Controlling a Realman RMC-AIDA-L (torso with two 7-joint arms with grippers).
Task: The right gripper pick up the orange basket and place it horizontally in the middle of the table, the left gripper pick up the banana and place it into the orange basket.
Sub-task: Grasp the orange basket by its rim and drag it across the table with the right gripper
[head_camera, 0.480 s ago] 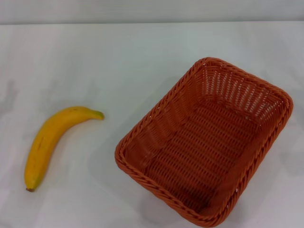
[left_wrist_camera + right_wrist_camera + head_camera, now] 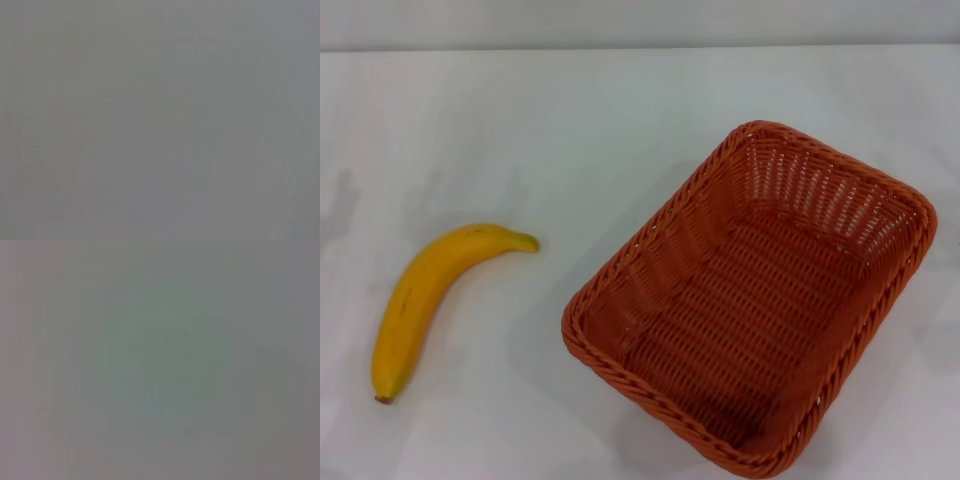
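While neither end effector shows in any view, so finger state can't be told, basket (image 2: 750,300) sits empty and skewed on right of worktop (image 2: 570,120), banana (image 2: 425,300) lies well apart on left, stem toward basket; wrist views blank grey

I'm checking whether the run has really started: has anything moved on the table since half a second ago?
Nothing visibly changed. The banana lies in the same spot on the table, on the robot's left, and the orange basket sits skewed and empty on the right, as before. Neither gripper shows in the head view, and both wrist views show nothing recognisable.
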